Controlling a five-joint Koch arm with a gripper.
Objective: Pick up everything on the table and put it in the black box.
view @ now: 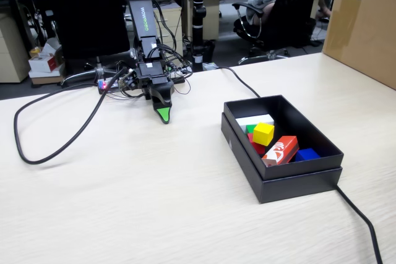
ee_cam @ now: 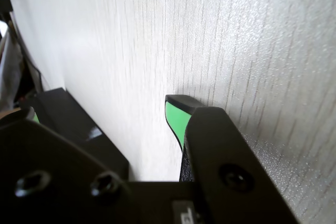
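Red cube [view: 255, 145] mostly hidden behind yellow cube [view: 263, 133] and orange-red carton [view: 280, 151]. Green cube [view: 250, 129] just a sliver, fixed view. White block [view: 253, 120] partly covered. Blue item [view: 307, 154] cut by black box [view: 291, 180] wall; shape unclear. Gripper [view: 163, 114]: only one green tip visible in fixed view; both jaws visible in wrist view. Brown carton [view: 365, 23] cropped at right edge.

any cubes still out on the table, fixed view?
No: the yellow cube and the other blocks sit inside the black box; the table holds only cables.
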